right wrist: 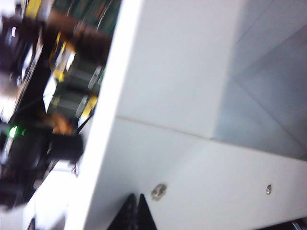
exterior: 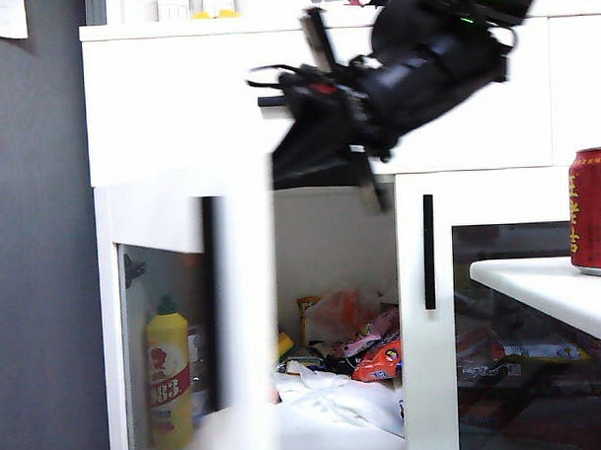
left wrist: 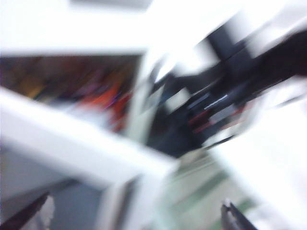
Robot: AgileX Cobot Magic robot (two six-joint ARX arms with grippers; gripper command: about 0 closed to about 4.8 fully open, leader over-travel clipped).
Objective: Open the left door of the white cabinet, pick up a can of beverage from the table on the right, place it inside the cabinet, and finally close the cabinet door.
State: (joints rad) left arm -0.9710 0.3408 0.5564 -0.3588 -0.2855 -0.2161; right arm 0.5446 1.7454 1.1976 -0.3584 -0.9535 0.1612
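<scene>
Motion blur smears the black right arm across the exterior view at one o'clock, its right gripper angled down before the drawer front of the white cabinet, fingers closed and empty. At seven o'clock the left door stands swung out, streaked, its black bar handle vertical. A yellow bottle and crumpled snack packets sit inside. At three o'clock the glossy red can of beverage stands upright on the smooth white table.

Left wrist view: blurred white frame, two dark fingertips far apart.

Right wrist view: the right gripper points at matte white panelling, fingertips pressed together, holding nothing.
</scene>
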